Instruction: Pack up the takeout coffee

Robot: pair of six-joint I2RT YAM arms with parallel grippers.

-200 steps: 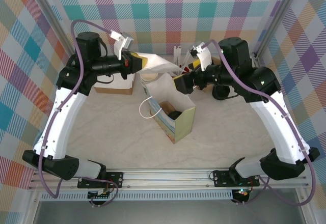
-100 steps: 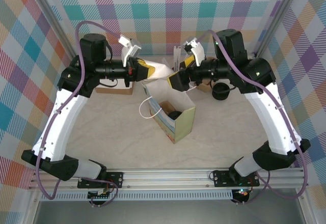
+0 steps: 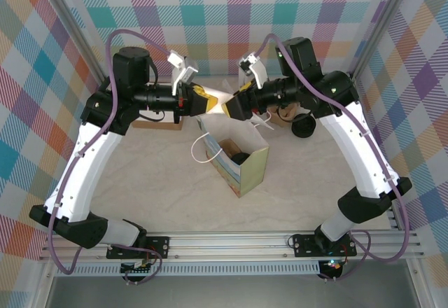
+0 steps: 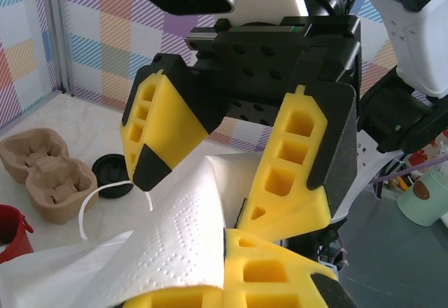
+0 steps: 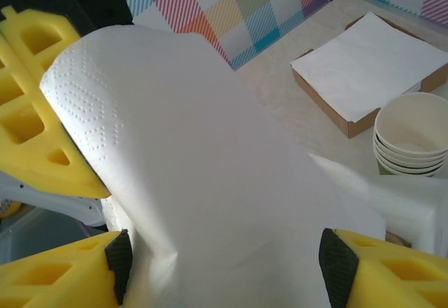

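Left hand (image 3: 204, 101) is clamped on a white napkin (image 5: 210, 147), above the far edge of the open bag (image 3: 253, 169). Right hand (image 3: 234, 106) faces it, fingers spread either side of the napkin's free end, not pinching it. The coffee (image 3: 241, 158) stands inside the bag, mid desk (image 3: 140, 175), black lid up. Far left, a flat box (image 5: 371, 63) holds white sheets; beside it a stack of cream cups (image 5: 411, 136), the top one empty
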